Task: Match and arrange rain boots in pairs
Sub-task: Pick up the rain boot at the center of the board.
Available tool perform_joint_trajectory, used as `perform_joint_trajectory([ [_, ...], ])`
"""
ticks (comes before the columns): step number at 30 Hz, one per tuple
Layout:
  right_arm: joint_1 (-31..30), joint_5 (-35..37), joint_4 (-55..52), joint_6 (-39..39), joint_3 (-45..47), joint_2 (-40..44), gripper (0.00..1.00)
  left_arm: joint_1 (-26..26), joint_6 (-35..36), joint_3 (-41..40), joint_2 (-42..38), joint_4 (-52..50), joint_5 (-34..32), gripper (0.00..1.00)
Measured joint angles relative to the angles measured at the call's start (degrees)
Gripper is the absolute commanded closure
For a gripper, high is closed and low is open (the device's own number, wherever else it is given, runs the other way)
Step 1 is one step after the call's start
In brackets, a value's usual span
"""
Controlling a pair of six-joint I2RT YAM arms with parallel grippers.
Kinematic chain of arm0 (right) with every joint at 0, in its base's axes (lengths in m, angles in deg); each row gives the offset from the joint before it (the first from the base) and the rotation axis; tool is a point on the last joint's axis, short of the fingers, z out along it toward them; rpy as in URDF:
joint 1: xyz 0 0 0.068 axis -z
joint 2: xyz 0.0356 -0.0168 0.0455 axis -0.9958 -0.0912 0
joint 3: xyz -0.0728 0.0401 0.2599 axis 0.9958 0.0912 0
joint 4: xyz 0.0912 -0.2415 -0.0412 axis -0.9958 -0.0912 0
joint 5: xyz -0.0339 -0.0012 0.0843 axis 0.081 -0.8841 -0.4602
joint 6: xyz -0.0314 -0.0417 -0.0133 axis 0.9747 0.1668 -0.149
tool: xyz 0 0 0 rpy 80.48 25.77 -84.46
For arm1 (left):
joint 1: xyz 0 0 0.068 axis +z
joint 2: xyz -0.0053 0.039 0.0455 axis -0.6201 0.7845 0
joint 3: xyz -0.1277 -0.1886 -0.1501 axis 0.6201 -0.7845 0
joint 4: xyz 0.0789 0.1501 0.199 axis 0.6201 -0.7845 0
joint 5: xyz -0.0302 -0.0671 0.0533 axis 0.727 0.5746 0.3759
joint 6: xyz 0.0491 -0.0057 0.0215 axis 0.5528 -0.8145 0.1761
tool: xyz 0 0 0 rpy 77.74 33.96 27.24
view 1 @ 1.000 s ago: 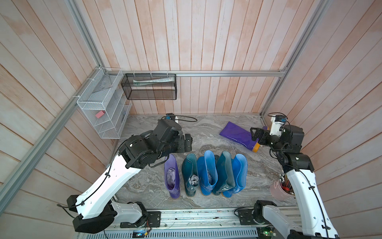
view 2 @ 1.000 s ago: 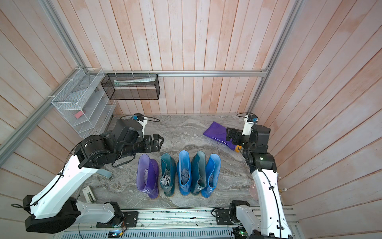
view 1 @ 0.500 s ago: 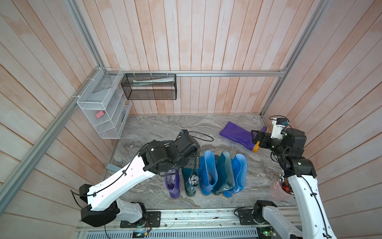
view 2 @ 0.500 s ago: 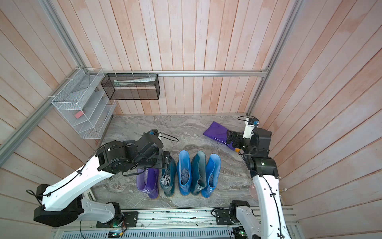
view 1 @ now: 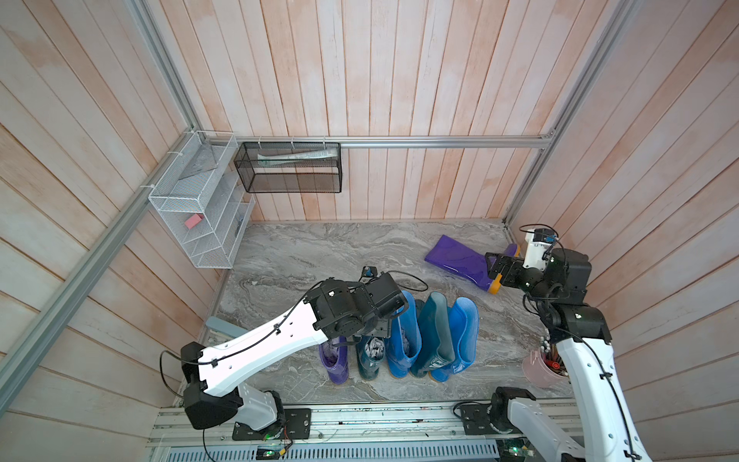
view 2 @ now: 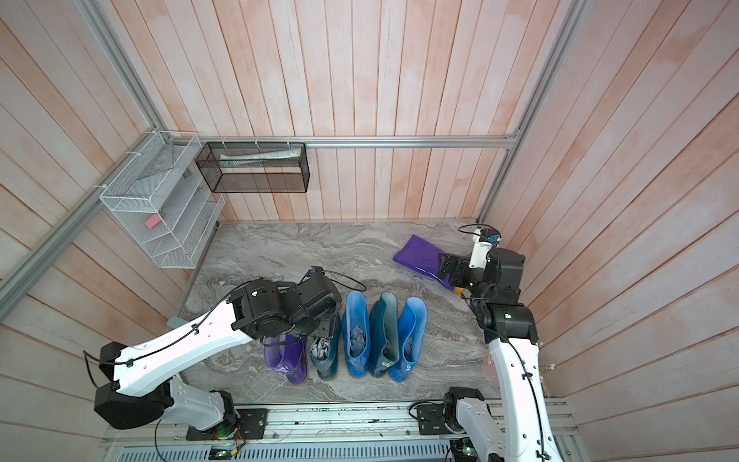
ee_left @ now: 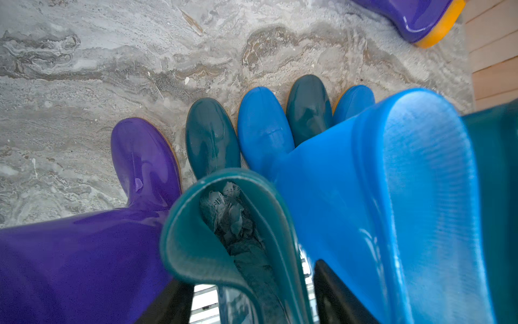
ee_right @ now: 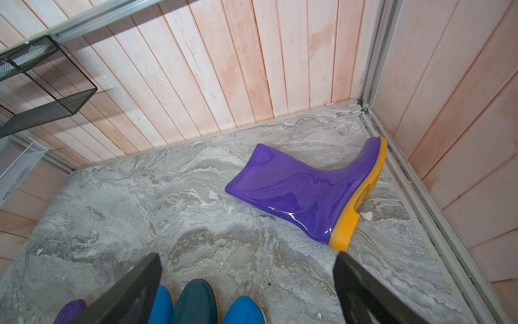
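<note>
Five rain boots stand in a row in both top views: purple (view 1: 336,362), dark teal (view 1: 370,360), blue (view 1: 404,336), dark teal (view 1: 434,328), blue (view 1: 460,332). A second purple boot (ee_right: 294,190) lies on its side at the back right. My left gripper (ee_left: 249,273) is down over the first teal boot's top rim (ee_left: 196,218). Its fingers (ee_left: 336,294) straddle the shaft, with slits of light still on both sides. My right gripper (ee_right: 248,258) hangs open and empty above the floor, just short of the lying boot's orange sole.
A pink pencil cup (view 1: 540,368) stands by the right arm's base. A white wire rack (view 1: 200,208) and a black mesh basket (view 1: 288,168) hang on the left and back walls. Wooden walls close in three sides of the marble floor (view 1: 320,256).
My left arm has swung forward from behind the row and come down over the teal boot's top, its jaws narrowing. The right arm has barely shifted.
</note>
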Motion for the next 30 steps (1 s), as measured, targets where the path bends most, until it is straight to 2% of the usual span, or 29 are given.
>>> perform_joint_trajectory([
  [5,0.0,0.0,0.0,0.0,0.9,0.0,0.03,0.0,-0.4,-2.2,0.1,1.2,1.0,0.85],
  [9,0.0,-0.2,0.0,0.0,0.9,0.0,0.03,-0.1,-0.5,-2.6,0.1,1.5,0.9,1.00],
  [15,0.0,-0.4,0.0,0.0,0.9,0.0,0.03,-0.1,-0.4,-1.1,0.4,-0.2,0.3,1.00],
  [26,0.0,-1.8,0.2,0.1,0.9,-0.1,0.04,0.0,0.9,11.3,5.0,-7.5,-2.2,1.00],
  [30,0.0,-2.4,0.2,0.2,0.9,-0.2,0.04,1.3,2.7,12.7,5.5,-7.6,-3.1,1.00],
])
